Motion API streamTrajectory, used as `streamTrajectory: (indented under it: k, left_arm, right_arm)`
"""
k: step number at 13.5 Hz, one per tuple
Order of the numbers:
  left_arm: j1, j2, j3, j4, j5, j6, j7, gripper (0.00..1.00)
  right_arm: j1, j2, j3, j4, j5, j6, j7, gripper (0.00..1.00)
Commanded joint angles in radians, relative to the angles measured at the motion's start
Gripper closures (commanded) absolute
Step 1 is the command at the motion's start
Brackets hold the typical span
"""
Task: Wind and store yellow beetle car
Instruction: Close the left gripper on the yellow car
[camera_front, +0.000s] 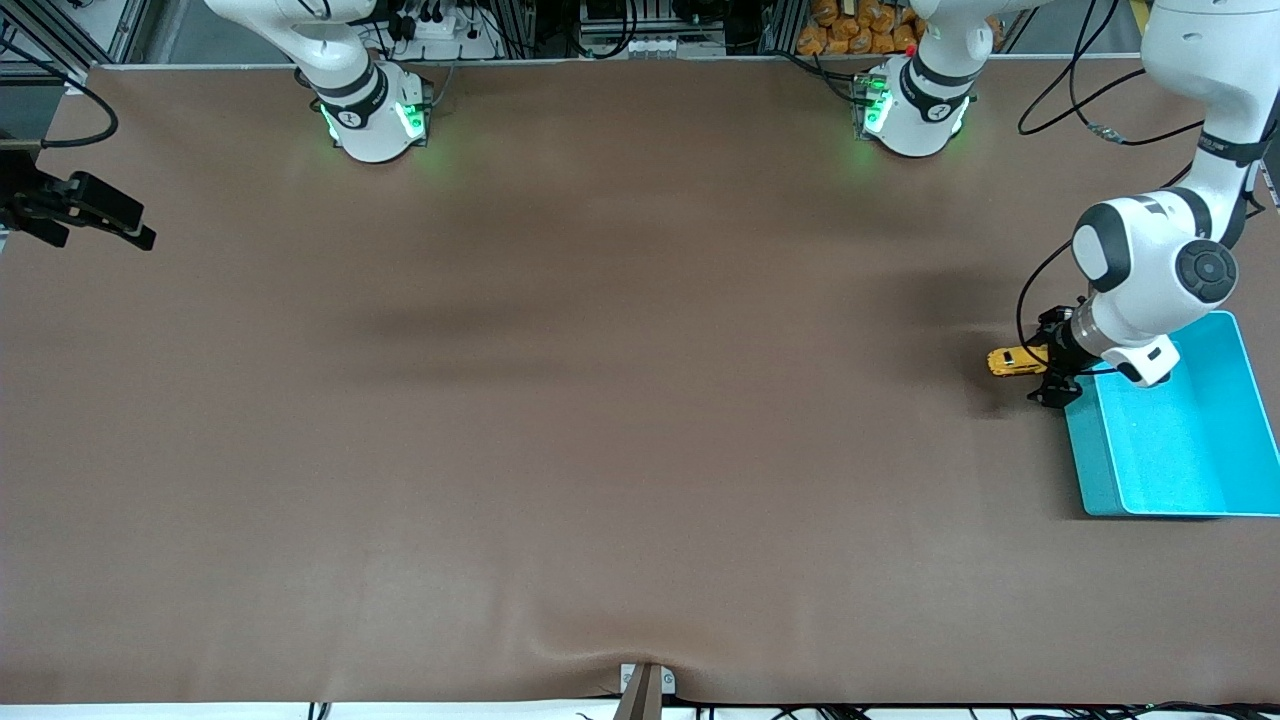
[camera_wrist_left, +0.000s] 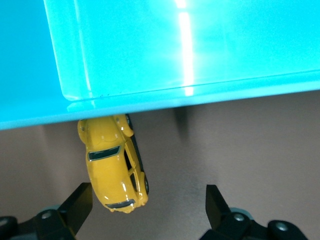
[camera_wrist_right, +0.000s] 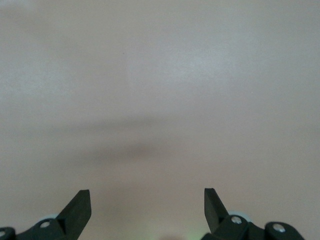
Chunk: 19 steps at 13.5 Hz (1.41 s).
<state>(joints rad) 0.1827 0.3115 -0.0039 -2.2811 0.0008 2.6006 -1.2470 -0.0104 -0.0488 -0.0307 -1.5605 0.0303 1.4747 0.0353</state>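
Beside glossy turquoise bin (camera_front: 1170, 440): rounded yellow beetle car (camera_front: 1012, 361), left hand (camera_front: 1052, 365) open.

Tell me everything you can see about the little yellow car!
The yellow beetle car is a tiny, glossy toy with a rounded body, dark windows and black wheels. It sits upright on the brown table, just outside the turquoise bin, with one end by the bin's wall. The left tool is open, and the car lies close to one finger. Nothing is gripping it.

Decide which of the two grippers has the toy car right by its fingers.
The left gripper: it is open with the yellow car near one finger, beside the turquoise bin. The right gripper, also open, shows only bare table.
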Motion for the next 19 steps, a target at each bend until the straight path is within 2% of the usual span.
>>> streamTrajectory:
  k: [1,12,13,14,15,19]
  left_arm:
    - [0.003,-0.012,-0.002,-0.038,-0.013,0.027,-0.012,0.00]
    - [0.046,0.037,-0.001,-0.055,-0.001,0.096,0.003,0.00]
    - [0.046,0.037,-0.001,-0.060,-0.001,0.104,0.003,0.55]
    - [0.052,0.034,-0.002,-0.063,-0.001,0.105,0.003,0.91]
    - [0.054,0.031,-0.002,-0.064,-0.001,0.105,0.003,1.00]
    - [0.043,0.011,-0.007,-0.067,0.001,0.095,0.040,1.00]
  right_arm:
    - [-0.016,0.006,0.015,0.020,-0.003,-0.017,0.008,0.00]
    - [-0.014,0.007,0.018,0.022,-0.003,-0.025,0.008,0.00]
    - [-0.014,0.006,0.018,0.022,-0.003,-0.025,0.008,0.00]
    - [-0.014,0.007,0.018,0.022,-0.001,-0.025,0.008,0.00]
    - [-0.014,0.009,0.018,0.022,-0.003,-0.024,0.008,0.00]
    - [-0.019,0.010,0.018,0.022,-0.001,-0.024,0.008,0.00]
